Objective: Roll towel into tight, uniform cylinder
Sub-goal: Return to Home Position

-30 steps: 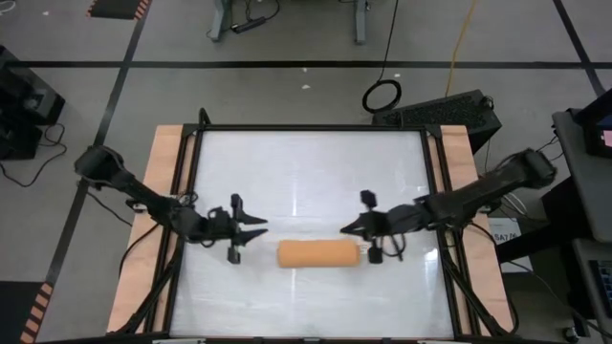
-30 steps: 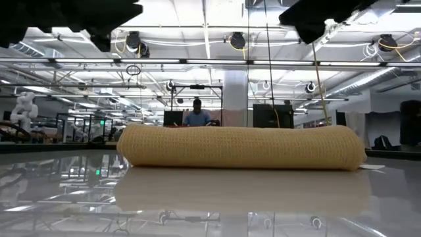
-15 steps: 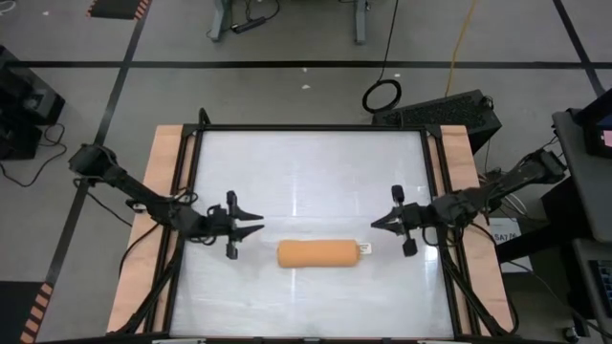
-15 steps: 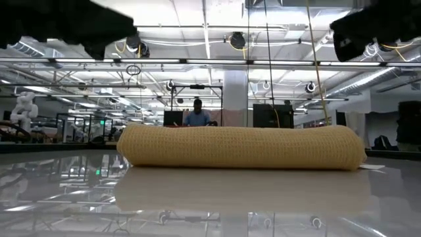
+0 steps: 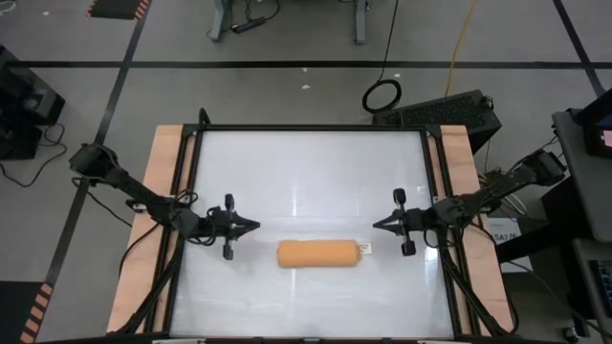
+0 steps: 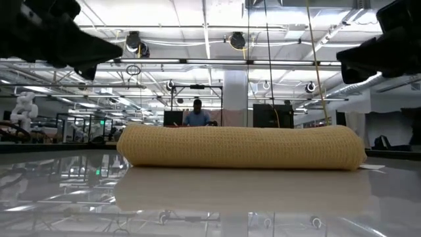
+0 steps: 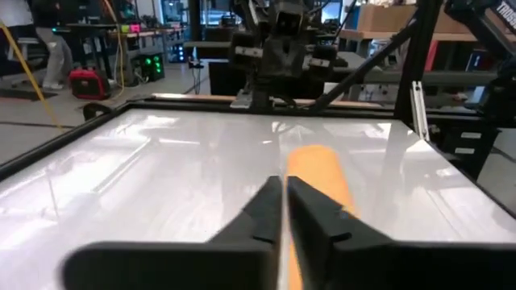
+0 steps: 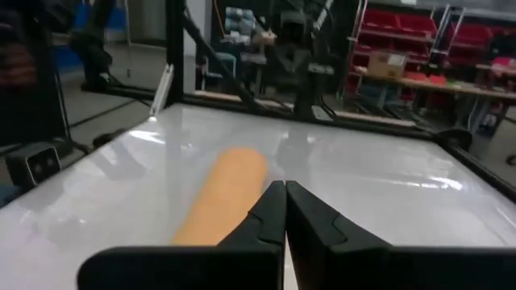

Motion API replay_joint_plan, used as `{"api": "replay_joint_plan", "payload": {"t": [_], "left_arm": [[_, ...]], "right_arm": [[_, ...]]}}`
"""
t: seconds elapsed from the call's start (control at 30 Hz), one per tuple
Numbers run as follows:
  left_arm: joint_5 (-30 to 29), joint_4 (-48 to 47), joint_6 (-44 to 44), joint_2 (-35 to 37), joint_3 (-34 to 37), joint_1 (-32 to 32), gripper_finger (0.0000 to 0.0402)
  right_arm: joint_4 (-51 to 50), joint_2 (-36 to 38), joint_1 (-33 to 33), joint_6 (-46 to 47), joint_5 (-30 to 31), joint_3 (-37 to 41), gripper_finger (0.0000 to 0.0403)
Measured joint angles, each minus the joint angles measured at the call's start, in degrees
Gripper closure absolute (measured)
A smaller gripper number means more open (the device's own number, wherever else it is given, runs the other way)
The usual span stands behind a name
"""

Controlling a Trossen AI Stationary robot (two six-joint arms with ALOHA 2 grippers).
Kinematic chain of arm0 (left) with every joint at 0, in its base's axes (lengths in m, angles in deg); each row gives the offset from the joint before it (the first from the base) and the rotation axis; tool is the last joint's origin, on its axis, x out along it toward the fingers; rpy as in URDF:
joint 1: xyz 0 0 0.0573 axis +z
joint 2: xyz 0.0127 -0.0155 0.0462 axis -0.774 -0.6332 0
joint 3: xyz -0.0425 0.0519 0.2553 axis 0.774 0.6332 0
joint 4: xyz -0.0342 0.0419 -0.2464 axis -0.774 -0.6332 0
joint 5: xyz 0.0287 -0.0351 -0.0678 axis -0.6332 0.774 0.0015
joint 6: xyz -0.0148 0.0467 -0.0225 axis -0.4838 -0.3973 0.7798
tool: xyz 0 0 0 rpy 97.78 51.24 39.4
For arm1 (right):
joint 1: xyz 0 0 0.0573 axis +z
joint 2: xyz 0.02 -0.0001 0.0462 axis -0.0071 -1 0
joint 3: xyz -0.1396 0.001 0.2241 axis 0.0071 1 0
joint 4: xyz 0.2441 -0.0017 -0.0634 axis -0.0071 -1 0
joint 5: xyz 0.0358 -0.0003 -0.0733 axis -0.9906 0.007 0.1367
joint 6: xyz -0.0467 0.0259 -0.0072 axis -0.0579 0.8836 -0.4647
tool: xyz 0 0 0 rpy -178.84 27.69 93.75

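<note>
The orange-tan towel [image 5: 318, 254] lies rolled into a cylinder on the white table top [image 5: 306, 172], long side on the surface, lengthwise from left to right. Its small white tag [image 5: 364, 248] pokes out at the right end. In the low view the roll [image 6: 240, 146] fills the middle. My left gripper [image 5: 254, 226] hovers left of the roll's left end, fingers shut and pointing level toward the right. My right gripper [image 5: 375, 224] hovers right of the roll, shut, pointing level toward the left. The roll also shows in the left wrist view [image 7: 318, 169] and the right wrist view [image 8: 226, 193].
A black frame [image 5: 311, 128] borders the white top, with wooden strips [image 5: 163, 220] along both sides. A person [image 6: 197, 114] stands far off in the room behind the table. Open white surface lies on the far side of the roll and in front of it.
My right gripper has drawn back from the roll's right end toward the table's right edge and sunk. My left gripper has shut its fingers and pulled a little toward the left edge, sinking too. The rolled towel has stayed where it was.
</note>
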State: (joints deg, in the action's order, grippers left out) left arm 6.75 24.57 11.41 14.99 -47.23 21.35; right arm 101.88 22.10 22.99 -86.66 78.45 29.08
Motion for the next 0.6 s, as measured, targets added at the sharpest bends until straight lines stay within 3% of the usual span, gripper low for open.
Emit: {"api": "replay_joint_plan", "payload": {"t": [0.07,0.2,0.6], "left_arm": [[0.00,1.60,0.26,-0.01,1.56,0.00,0.0392],[0.00,6.90,-0.03,0.02,4.57,-0.02,0.0391],[0.23,6.85,-3.04,1.12,6.01,-1.57,0.0398]], "right_arm": [[0.95,0.00,-0.02,-1.21,-1.23,-0.09,0.0401],[4.04,0.00,0.01,-4.23,-4.87,-0.09,0.0401],[5.25,0.09,-2.14,-10.73,-4.56,-0.11,0.0401]]}}
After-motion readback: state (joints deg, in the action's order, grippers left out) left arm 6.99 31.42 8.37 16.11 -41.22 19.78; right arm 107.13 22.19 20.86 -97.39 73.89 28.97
